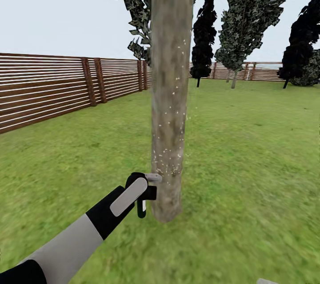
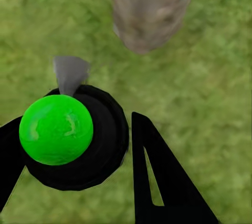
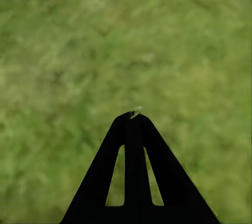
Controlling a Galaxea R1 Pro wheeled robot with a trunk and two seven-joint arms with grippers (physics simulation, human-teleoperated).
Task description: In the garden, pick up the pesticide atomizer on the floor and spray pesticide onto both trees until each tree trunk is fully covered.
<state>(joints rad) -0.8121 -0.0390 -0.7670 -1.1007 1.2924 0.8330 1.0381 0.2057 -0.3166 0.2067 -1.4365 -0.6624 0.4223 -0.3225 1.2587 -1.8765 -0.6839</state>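
While your left arm reaches forward low over the grass (image 1: 249, 177), its gripper (image 1: 143, 195) has its fingers (image 2: 157, 182) clamped on the pesticide atomizer (image 2: 73, 135) — in the left wrist view you look down on its round green body ringed in black, with the pale grey nozzle pointing at the tree trunk (image 1: 169, 97). The nozzle sits just beside the bark, near the base. Your right gripper (image 3: 134, 116) hangs over bare lawn with its fingers together. White specks of pesticide (image 1: 171, 159) dot the trunk, thickest low down and thinner higher up. Beyond it, the slatted wooden fence (image 1: 53, 88) runs along the left, and several more trees stand far back — dark bushes (image 1: 304, 44) beside them.
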